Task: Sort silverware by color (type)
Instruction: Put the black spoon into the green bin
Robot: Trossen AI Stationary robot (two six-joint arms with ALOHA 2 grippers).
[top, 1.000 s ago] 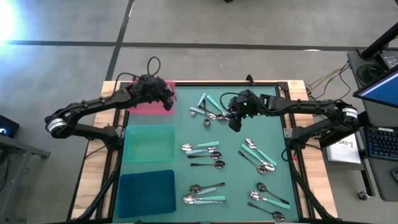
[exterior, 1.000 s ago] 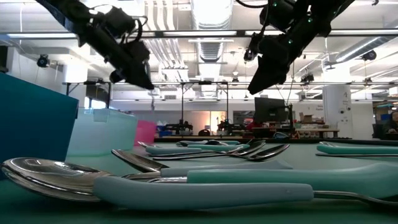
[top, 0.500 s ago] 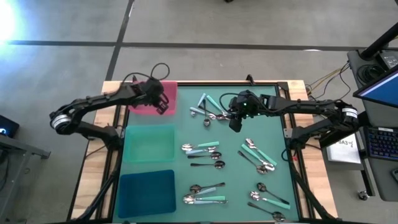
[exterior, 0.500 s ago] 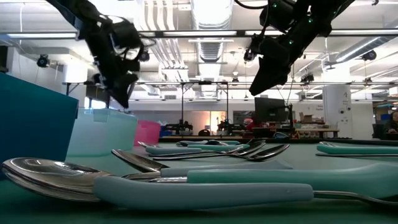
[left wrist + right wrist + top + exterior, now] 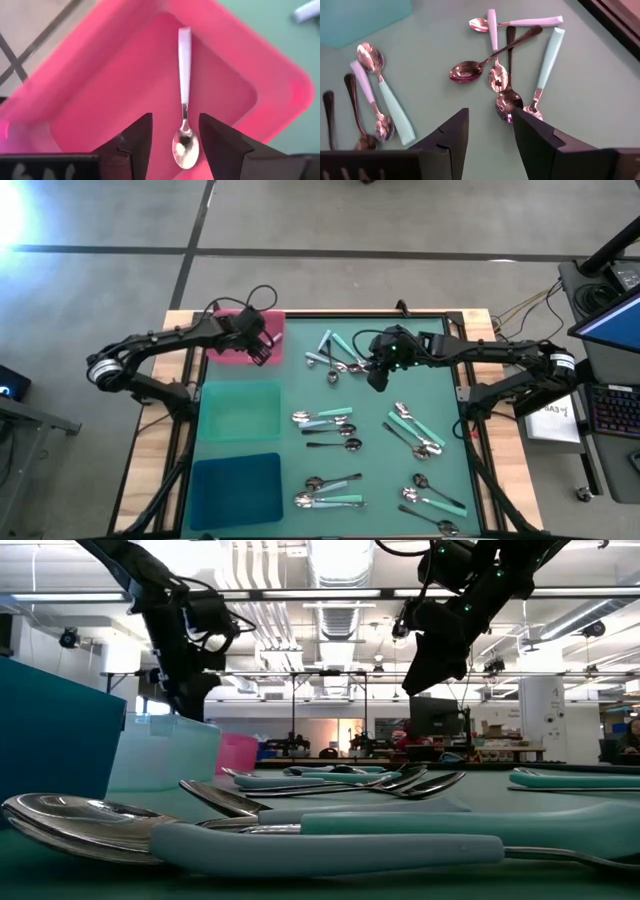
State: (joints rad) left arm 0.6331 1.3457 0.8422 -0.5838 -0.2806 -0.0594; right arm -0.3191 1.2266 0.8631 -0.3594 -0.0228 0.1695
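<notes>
My left gripper (image 5: 258, 346) hangs open over the pink tray (image 5: 228, 352) at the table's far left. In the left wrist view a silver spoon (image 5: 184, 75) lies flat on the tray's floor (image 5: 125, 95), its bowl showing below the gap between my fingers (image 5: 175, 145). Farther right, my right gripper (image 5: 377, 376) is open above the far cluster of silverware (image 5: 338, 358). That cluster is silver, black-handled and mint-handled spoons (image 5: 506, 60) crossed over one another on the green mat. Nothing is between the right fingers (image 5: 490, 145).
A mint tray (image 5: 240, 410) and a blue tray (image 5: 237, 488) stand in a row nearer than the pink one along the left edge. More silverware lies in groups mid-mat (image 5: 325, 420), at the right (image 5: 415, 432) and near the front (image 5: 330, 490), (image 5: 435, 502).
My left gripper has moved from the pink tray's right edge toward the table's left edge and down, and now points into the tray. My right gripper has stayed where it was above the far cluster.
</notes>
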